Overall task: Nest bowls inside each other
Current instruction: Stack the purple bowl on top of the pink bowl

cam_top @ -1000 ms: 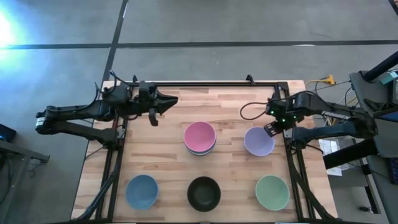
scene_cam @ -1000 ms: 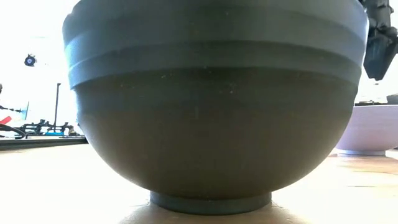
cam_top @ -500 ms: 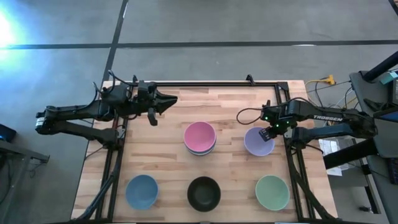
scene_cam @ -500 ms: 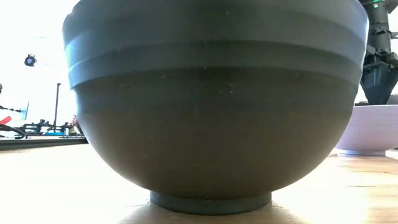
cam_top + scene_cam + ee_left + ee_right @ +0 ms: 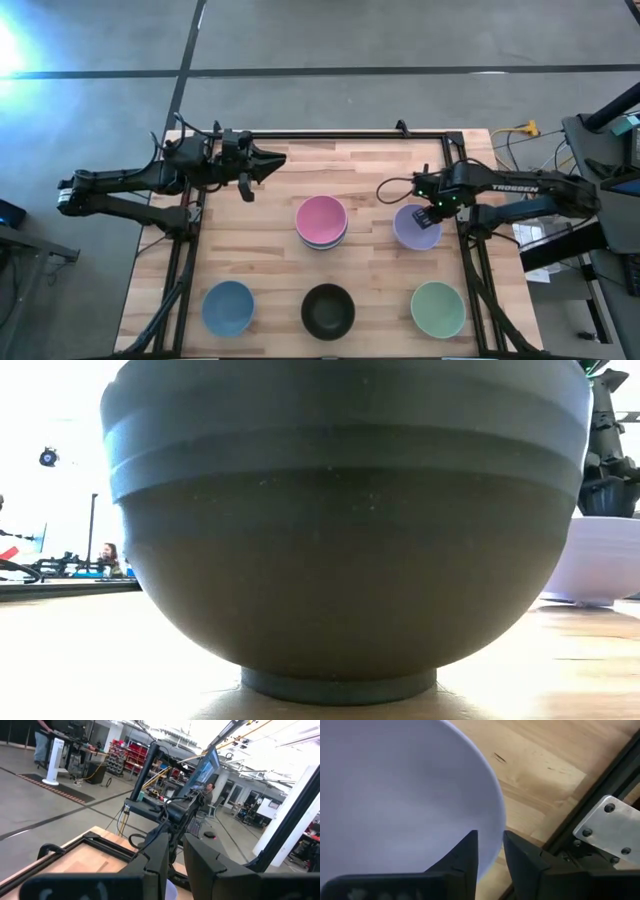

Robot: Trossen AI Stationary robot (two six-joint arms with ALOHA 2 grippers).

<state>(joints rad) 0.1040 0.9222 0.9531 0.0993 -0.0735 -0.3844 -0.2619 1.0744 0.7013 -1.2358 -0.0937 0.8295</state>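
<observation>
- Table (image 5: 260, 170) of butcher-block wood fills the middle of the high view and carries every bowl I can see.
- Left arm of mine waits at the upper left of the table; my left gripper (image 5: 262, 165) hangs in the air holding nothing, its fingers (image 5: 200, 865) standing only a thin slit apart.
- Pink bowl (image 5: 321, 219) sits at centre on top of at least one paler bowl whose rim peeks out below it. I judge that stack to be the only nesting done so far.
- Black bowl (image 5: 328, 310) at bottom centre looms across the whole low view; I cannot tell whether another sits inside it.
- Blue bowl (image 5: 228, 306) at lower left and pale green bowl (image 5: 438, 308) at lower right stand alone, well apart.
- Lavender bowl (image 5: 416, 228), right of centre, is the one I am taking.
- Right gripper (image 5: 436, 207) is down on its upper right rim; in the right wrist view one finger is inside the wall and the other outside, not yet closed on it.
- By my reckoning most of the job is left: the four loose bowls have yet to join the stack.
</observation>
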